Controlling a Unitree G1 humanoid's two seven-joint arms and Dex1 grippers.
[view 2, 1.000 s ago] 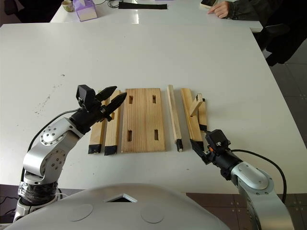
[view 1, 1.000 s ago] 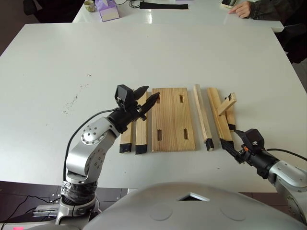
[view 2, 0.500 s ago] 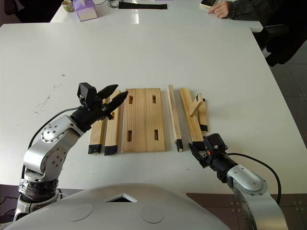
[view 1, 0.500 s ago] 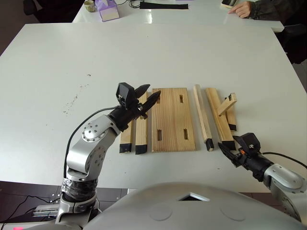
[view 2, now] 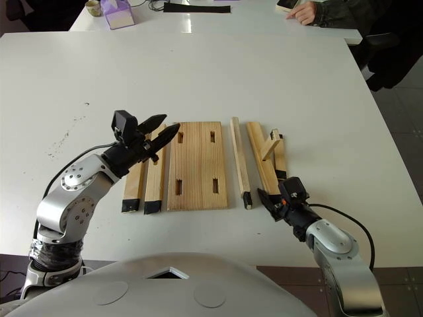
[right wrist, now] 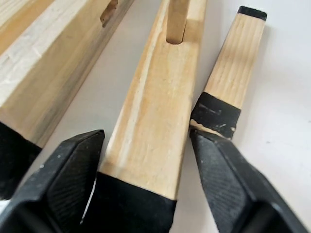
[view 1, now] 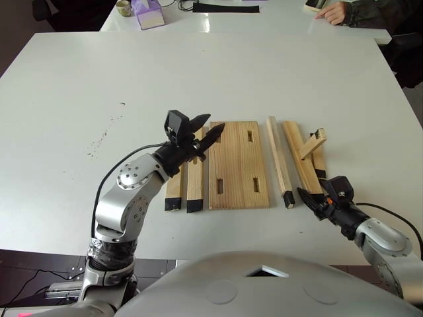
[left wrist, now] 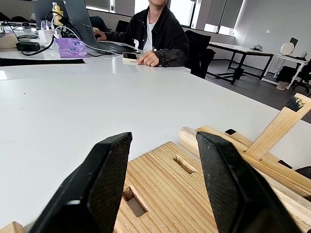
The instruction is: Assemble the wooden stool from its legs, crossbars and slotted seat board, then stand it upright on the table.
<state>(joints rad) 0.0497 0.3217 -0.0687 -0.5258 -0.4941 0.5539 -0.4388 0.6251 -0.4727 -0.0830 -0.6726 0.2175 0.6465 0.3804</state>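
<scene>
Right gripper [view 1: 309, 198] advances; open fingers straddle the leg [view 1: 299, 157] at its capped end. Left gripper [view 1: 213, 123] hovers open over seat board [view 1: 239, 165]. Next: close, lift.

**No legible print**

I can read no text, number, label or sign on anything in view. The purple pack [left wrist: 70, 47] on the far table carries some pale marks, but they are too small for me to make out.
</scene>
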